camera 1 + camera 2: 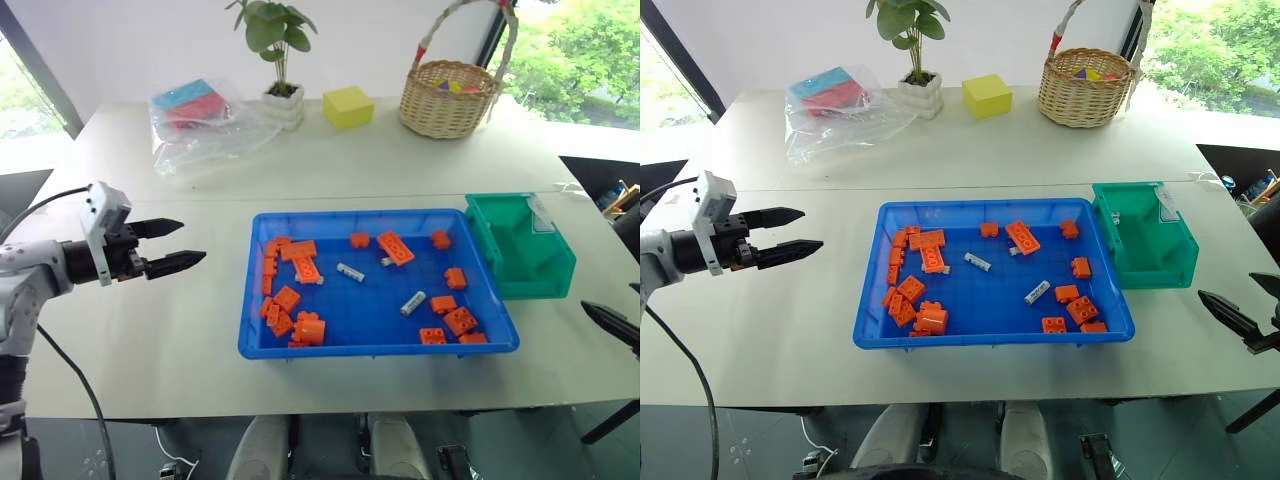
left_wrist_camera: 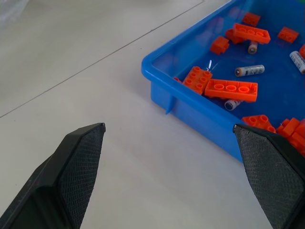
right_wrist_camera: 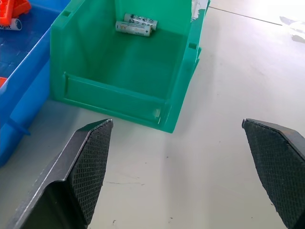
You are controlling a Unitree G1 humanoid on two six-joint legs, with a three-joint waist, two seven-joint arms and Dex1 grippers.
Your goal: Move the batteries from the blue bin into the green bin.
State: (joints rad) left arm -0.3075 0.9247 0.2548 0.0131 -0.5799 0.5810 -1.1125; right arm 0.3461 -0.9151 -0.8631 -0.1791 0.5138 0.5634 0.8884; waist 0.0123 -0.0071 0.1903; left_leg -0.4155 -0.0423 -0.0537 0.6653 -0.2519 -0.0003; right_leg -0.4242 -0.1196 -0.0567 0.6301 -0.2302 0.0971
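The blue bin (image 1: pixel 258 330) lies mid-table with orange bricks and several batteries in it. One battery (image 1: pixel 350 272) lies near the centre, another (image 1: pixel 412 302) to its right, and a third (image 1: pixel 388 262) pokes out from under a brick. The green bin (image 1: pixel 520 275) stands against the blue bin's right end, and two batteries (image 3: pixel 134 28) rest at its back. My left gripper (image 1: pixel 190 242) hovers open and empty over the table, left of the blue bin. My right gripper (image 1: pixel 1228 286) is open and empty, just in front of the green bin.
Orange bricks (image 1: pixel 300 262) are scattered through the blue bin, thickest at its left end. Along the table's far side stand a clear plastic bag (image 1: pixel 200 115), a potted plant (image 1: pixel 282 100), a yellow cube (image 1: pixel 348 106) and a wicker basket (image 1: pixel 448 98).
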